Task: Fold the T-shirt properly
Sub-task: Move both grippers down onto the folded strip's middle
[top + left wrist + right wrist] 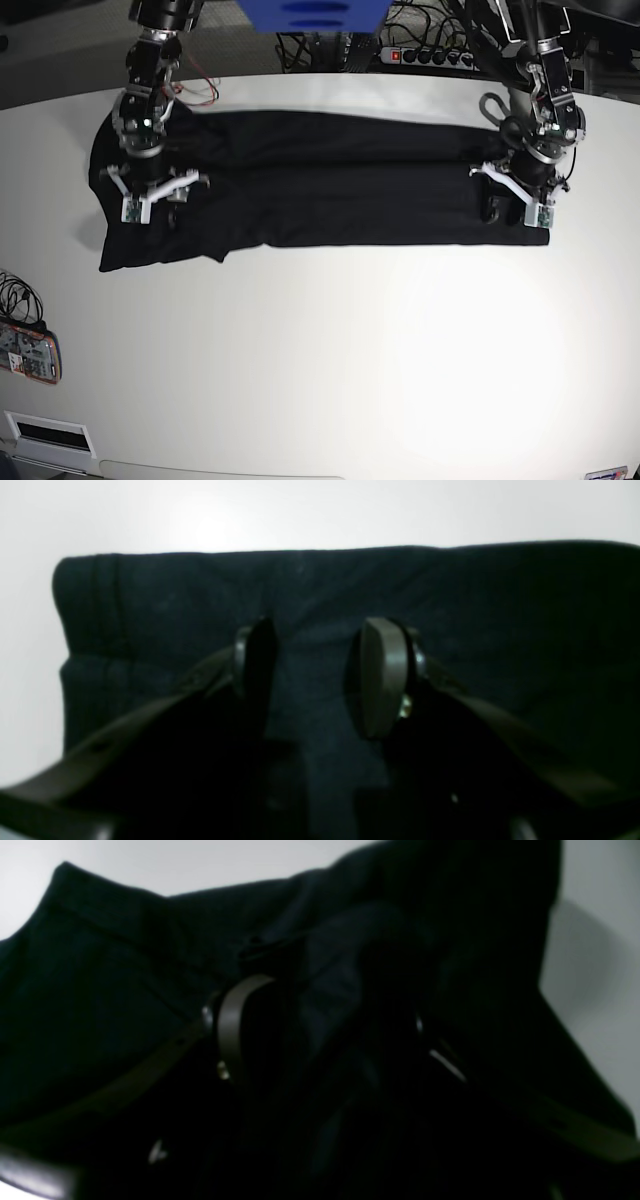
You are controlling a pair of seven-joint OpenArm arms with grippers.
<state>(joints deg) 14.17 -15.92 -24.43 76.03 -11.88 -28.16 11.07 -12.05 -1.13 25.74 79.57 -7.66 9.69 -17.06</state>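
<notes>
The left gripper (312, 680) sits low over the T-shirt (320, 590) with its jaws apart; dark cloth shows in the gap between the two pads, and the pictures show no fold pinched there, so it reads as spread and not holding. In the base view this left gripper (522, 203) stands at the right end of the garment, close to its near-right corner. The right gripper (320, 1035) is over bunched cloth; one pad (231, 1025) is plain, the other is lost in shadow, so whether it has fabric clamped cannot be told. In the base view the right gripper (152, 195) stands at the left end, where the T-shirt (320, 190) flares wider, probably at the sleeves. The garment lies as a long band across the far half of the white table (330, 360), already folded lengthwise by its look. Placing one gripper at each end suits a symmetrical next fold, likely end over end. A power strip (430, 56) and cables lie beyond the far edge.
</notes>
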